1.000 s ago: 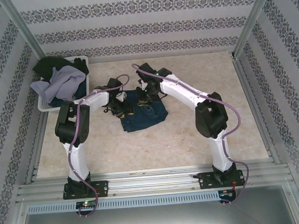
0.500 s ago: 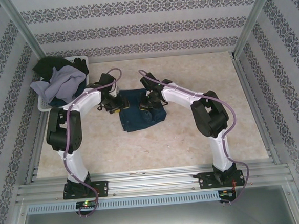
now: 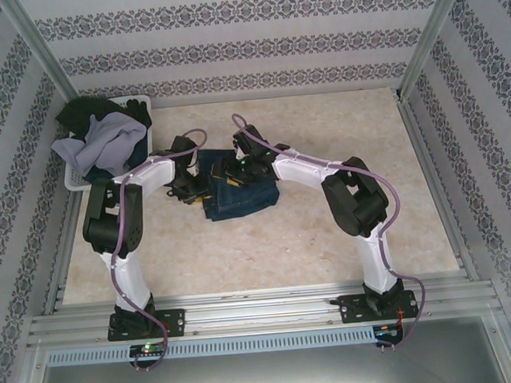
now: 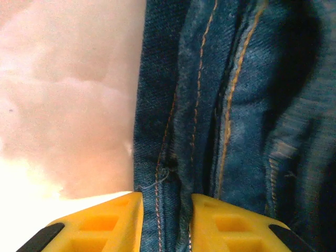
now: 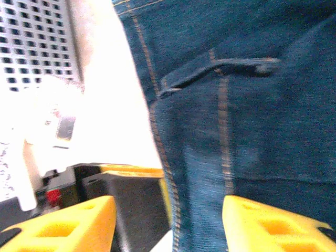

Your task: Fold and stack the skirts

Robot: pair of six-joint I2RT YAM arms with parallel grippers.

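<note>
Denim skirt (image 3: pixel 243 197) lies mid-table (image 3: pixel 346 229), bunched into a rough rectangle. Both arms reach in over its far-left part. Lavender skirt (image 3: pixel 94 140) and black skirt (image 3: pixel 83 111) are heaped in the basket (image 3: pixel 72 180) at the far-left corner, unfolded.

Left gripper (image 4: pixel 166 202): jaws part open with a seamed fold of denim between the fingers. Reads as a pinch on the skirt's left edge.

Right gripper (image 5: pixel 168 207): jaws wide, holding nothing. Denim with a belt loop lies just beyond and under it.

Judgement: the step in hand is folding the denim skirt. It is early in the task, with no stack started.

To do it well:
- Confirm the left pinch holds all layers of the edge, not one seam only.
- Carry that edge low across the cloth so that the fold lands flat and the edges line up.
- Use the right gripper to pin or re-take the opposite edge, so the skirt does not drag.
- The grippers sit near each other, so move one at a time.
- Smooth the fold before letting go.
</note>
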